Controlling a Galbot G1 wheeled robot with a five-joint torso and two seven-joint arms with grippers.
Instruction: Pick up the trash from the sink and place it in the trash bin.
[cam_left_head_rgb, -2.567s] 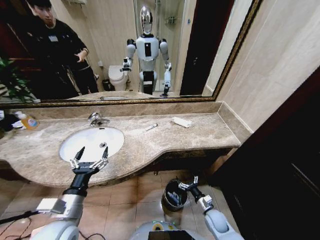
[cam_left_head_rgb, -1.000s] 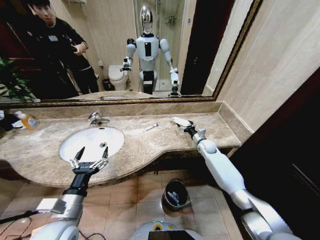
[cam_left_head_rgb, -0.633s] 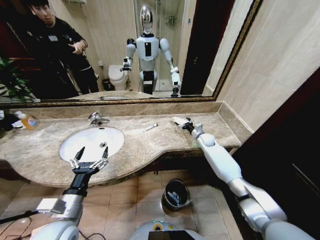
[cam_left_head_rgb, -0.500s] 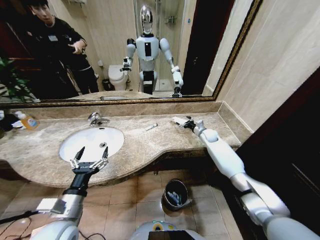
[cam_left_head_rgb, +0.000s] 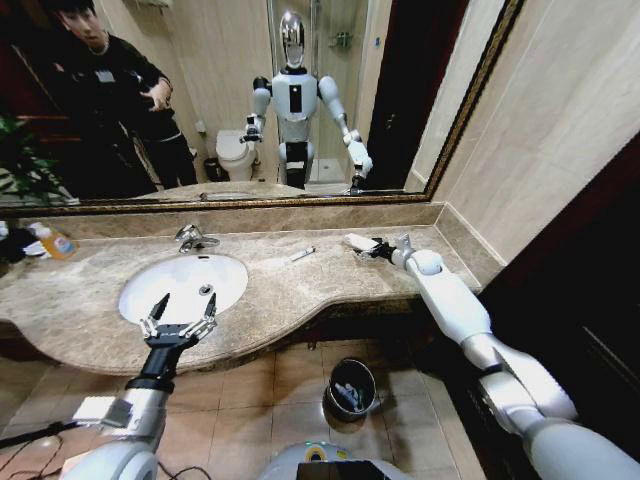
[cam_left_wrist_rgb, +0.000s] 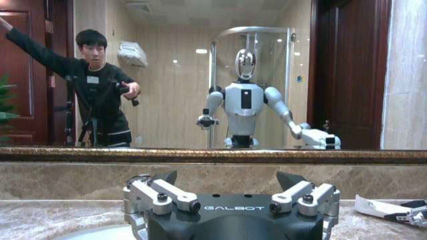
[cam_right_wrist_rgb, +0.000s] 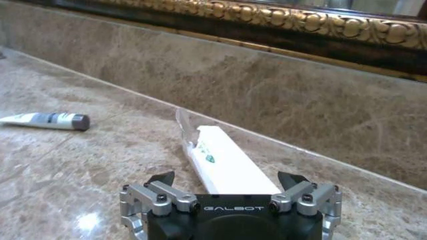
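Note:
The trash on the marble surround is a flat white box (cam_left_head_rgb: 356, 241) and a small white tube (cam_left_head_rgb: 303, 254) with a dark cap. My right gripper (cam_left_head_rgb: 372, 247) is down at the box, open, and in the right wrist view the box (cam_right_wrist_rgb: 220, 162) lies between the spread fingers of that gripper (cam_right_wrist_rgb: 227, 179), with the tube (cam_right_wrist_rgb: 47, 120) farther off. My left gripper (cam_left_head_rgb: 182, 309) hangs open and empty over the front rim of the white sink (cam_left_head_rgb: 150, 290). The black trash bin (cam_left_head_rgb: 351, 388) stands on the floor below the counter, with items inside.
A chrome faucet (cam_left_head_rgb: 192, 238) rises behind the basin and a clear bottle of orange liquid (cam_left_head_rgb: 55, 242) stands at the counter's far left. A gold-framed mirror runs along the back wall. A dark door panel is to my right.
My right arm has come up from the bin on the floor to the counter and settled at the white box, its elbow swinging right. The left arm has not moved.

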